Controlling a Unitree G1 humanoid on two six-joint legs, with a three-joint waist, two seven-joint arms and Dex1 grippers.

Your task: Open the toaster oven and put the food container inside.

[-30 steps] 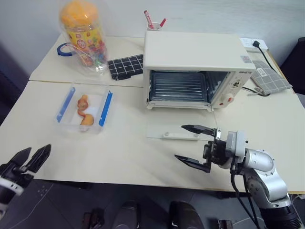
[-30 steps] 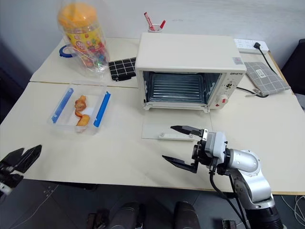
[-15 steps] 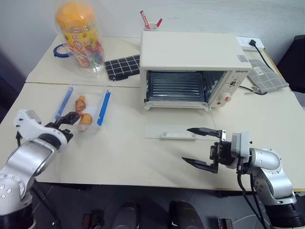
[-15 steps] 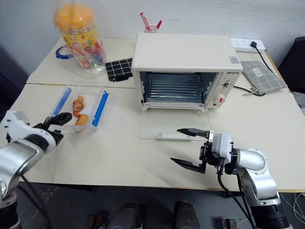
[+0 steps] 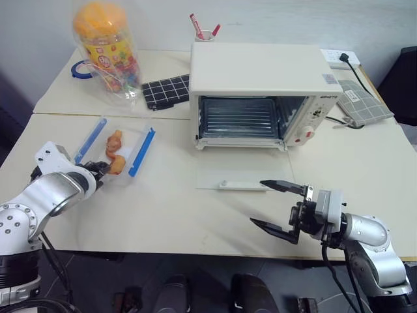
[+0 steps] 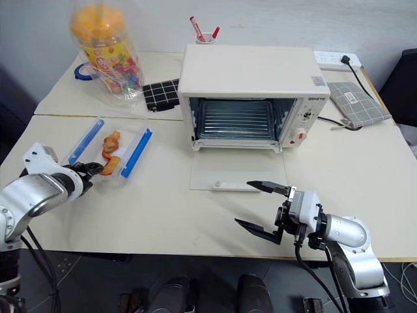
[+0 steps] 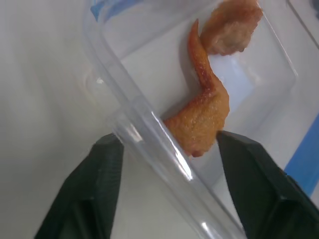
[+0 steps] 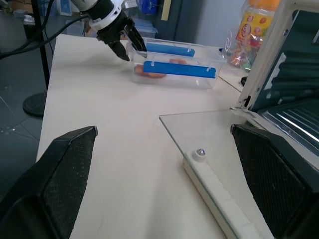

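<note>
Since the earlier frame, left gripper (image 7: 164, 149) reaches the food container (image 5: 116, 149) at 9 o'clock, fingers straddling its wall, not yet clamped; toaster oven (image 5: 260, 91) open, loading remains.

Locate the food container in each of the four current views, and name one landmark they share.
Left eye view: food container, left of the toaster oven, with the left gripper at its near end.
Right eye view: the same spot.
Left wrist view: its clear wall runs between the two black fingers.
Right wrist view: far across the table, beyond the oven's lowered glass door.
Shared landmark: the container's blue clips.
</note>
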